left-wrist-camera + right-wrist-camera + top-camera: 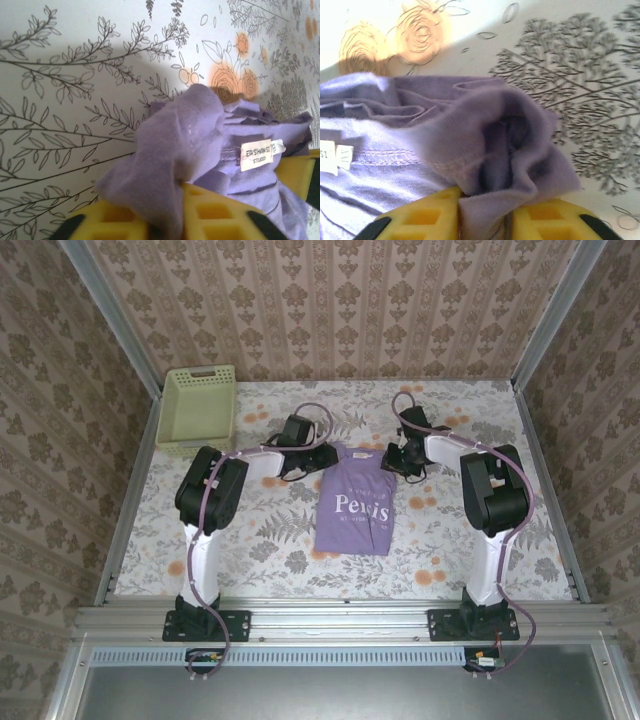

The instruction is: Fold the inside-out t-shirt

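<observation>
Where pinched — soft, bunched lavender t-shirt (175,135)

White arms (200,560); purple cables (312,406)

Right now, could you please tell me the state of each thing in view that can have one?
t-shirt: folded narrow, lying on the table, print up
left gripper: shut on t-shirt's far left corner
right gripper: shut on t-shirt's far right corner
basket: upright, empty
</observation>
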